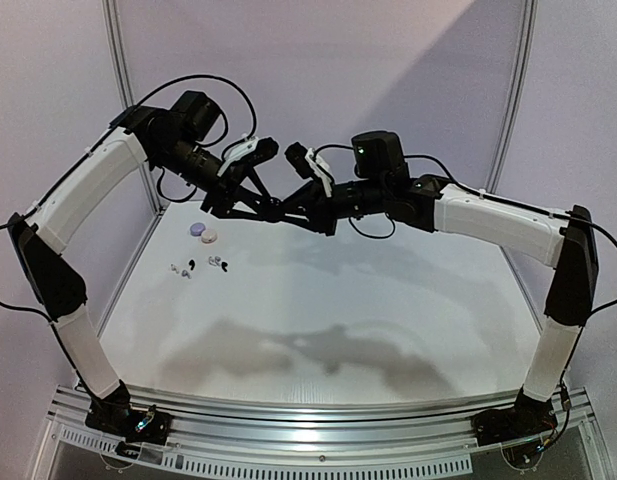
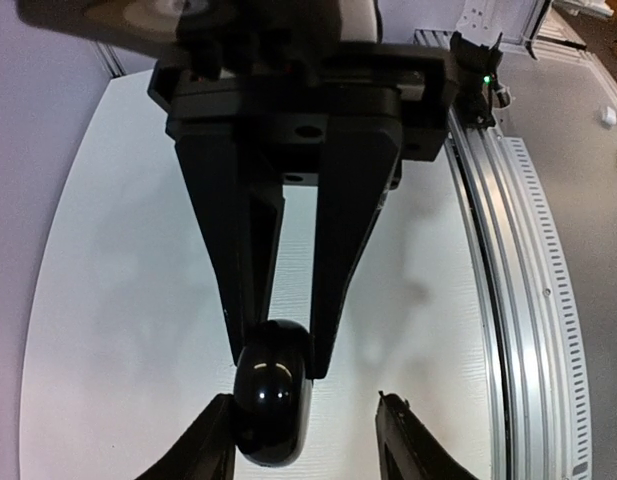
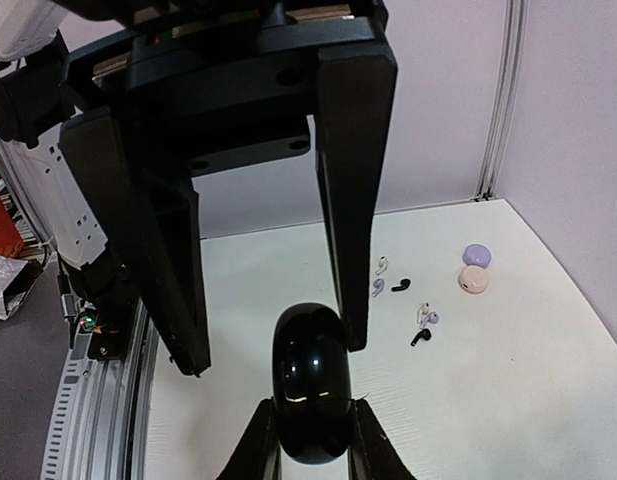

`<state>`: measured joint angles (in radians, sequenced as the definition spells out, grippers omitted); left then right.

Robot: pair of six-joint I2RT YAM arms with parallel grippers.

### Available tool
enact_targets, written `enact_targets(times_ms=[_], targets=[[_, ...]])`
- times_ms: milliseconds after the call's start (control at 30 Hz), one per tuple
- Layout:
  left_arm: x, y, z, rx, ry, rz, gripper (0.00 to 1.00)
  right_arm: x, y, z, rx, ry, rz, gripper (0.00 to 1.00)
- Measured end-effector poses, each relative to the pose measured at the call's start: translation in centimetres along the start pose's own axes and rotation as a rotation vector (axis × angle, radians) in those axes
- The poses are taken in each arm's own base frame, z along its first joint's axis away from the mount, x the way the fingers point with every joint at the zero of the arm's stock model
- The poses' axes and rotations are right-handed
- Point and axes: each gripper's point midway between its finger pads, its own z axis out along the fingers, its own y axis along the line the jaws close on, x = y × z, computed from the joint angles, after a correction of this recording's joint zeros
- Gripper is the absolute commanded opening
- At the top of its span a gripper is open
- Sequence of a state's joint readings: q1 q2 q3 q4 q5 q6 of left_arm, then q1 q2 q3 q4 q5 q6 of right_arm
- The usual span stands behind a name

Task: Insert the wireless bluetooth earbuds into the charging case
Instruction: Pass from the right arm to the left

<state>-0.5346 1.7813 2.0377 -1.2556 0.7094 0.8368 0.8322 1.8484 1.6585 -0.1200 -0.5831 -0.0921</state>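
We are pinching black charging case (image 2: 271,400) in right pincer, mid-air at lower centre. Left pincer spread around it. Earbuds (image 3: 400,286) lying on table (image 3: 508,385), right of frame: we are judging none inserted, case apparently closed.

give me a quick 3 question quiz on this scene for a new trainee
1. True or false: the left gripper is shut on the black case.
2. Fill in: the right gripper has its jaws ____.
3. Multiple choice: the earbuds are A) inside the black case, B) loose on the table, C) in the right gripper.
Key: 1 false; 2 closed; 3 B.
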Motion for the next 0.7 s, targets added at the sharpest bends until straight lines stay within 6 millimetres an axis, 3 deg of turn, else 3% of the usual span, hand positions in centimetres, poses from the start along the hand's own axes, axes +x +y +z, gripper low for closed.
enact_targets(times_ms=[300,500,600,700], targets=[[0.13,0.12,0.27,-0.017,0.023,0.011,0.28,-0.01,0.36,0.07,-0.004,0.001,-0.005,0.0],[0.18,0.11,0.38,-0.02,0.032,0.015,0.21,0.09,0.62,-0.07,-0.005,0.006,-0.017,0.0],[0.19,-0.03,0.48,-0.015,0.034,0.021,0.01,0.21,0.73,-0.17,-0.004,0.012,-0.03,0.0],[0.17,-0.12,0.58,-0.012,0.035,0.02,0.0,0.26,0.74,-0.27,0.0,0.016,-0.038,0.0]])
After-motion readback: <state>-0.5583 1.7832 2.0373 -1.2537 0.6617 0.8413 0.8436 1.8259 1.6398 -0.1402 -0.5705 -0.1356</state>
